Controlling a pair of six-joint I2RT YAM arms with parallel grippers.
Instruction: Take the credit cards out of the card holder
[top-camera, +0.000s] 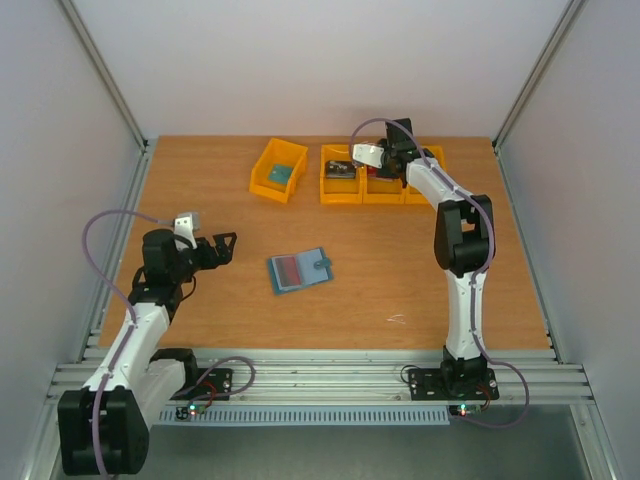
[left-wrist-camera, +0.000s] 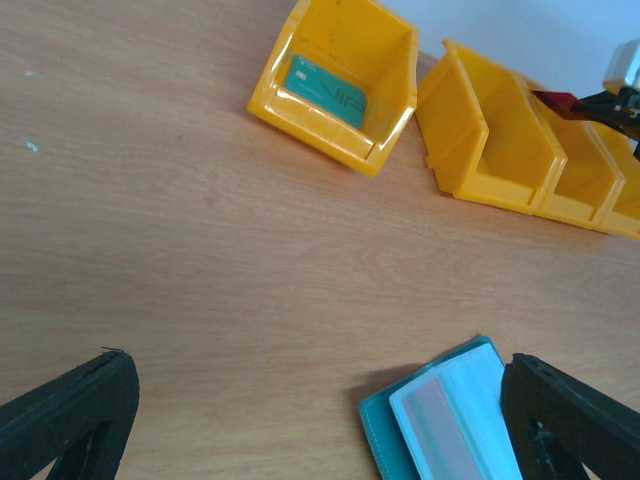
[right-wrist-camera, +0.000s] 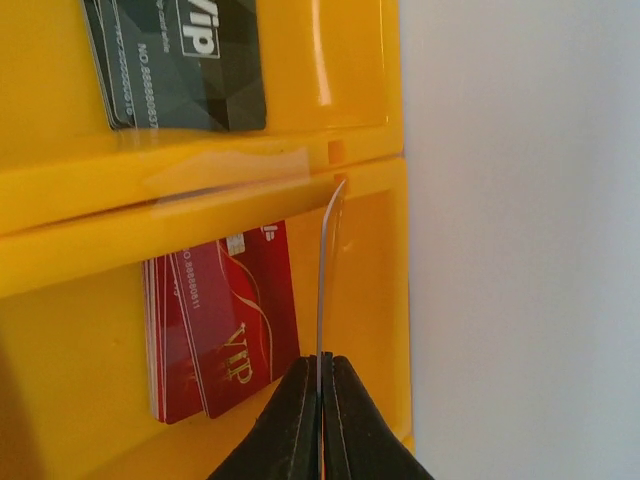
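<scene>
You're well along: black cards (right-wrist-camera: 180, 60) and red cards (right-wrist-camera: 225, 330) sit in the yellow bins (top-camera: 340, 192) at the table's (top-camera: 400, 300) far edge. Your right gripper (right-wrist-camera: 320, 385) pinches one card (right-wrist-camera: 328, 270) edge-on over the red stack. The left gripper (top-camera: 222, 250) gapes wide and empty. The card holder (top-camera: 300, 271) lies open mid-table, and it looks like a pinkish card (left-wrist-camera: 440, 425) is left inside.

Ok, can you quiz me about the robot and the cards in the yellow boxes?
1. True or false: the right hand pinches a thin card.
2. The stacked cards lying nearest it, in a yellow bin, are: A red, B green, C white.
3. Fill in: the left hand, near the card holder, is ___.
Key: 1 true; 2 A; 3 open.
</scene>
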